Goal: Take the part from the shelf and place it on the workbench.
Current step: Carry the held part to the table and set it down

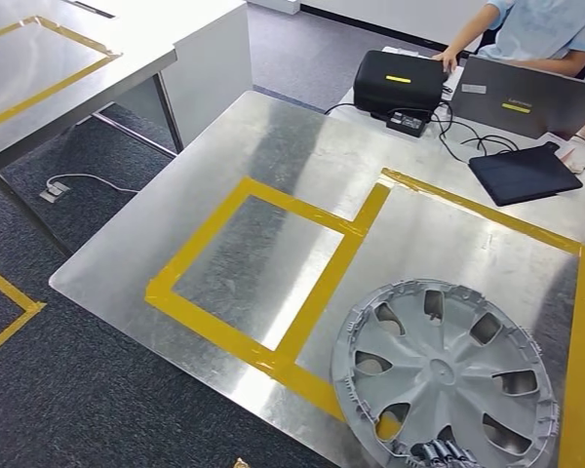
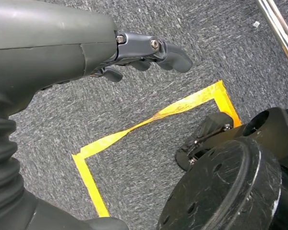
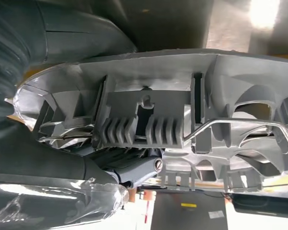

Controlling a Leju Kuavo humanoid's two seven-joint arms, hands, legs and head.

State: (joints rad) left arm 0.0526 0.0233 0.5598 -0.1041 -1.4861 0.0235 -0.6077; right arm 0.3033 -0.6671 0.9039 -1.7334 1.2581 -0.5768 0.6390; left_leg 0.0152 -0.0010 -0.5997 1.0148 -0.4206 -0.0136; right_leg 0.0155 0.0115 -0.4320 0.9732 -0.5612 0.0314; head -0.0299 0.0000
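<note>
Grey wheel cover gripped at its near rim in my right hand, over the workbench; left hand empty, fingers loosely spread.

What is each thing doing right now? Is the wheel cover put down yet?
Wheel cover: over the workbench, face down, right robot hand gripping its near rim; whether it rests there is unclear.
Left robot hand: empty, hanging above carpet.
Laptop: open.
Black case: closed.

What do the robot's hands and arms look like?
The left hand has dark grey fingers with shiny silver screws, behind a smooth grey cover and a black ribbed sleeve. The right hand is grey too, with one silver screw.
</note>
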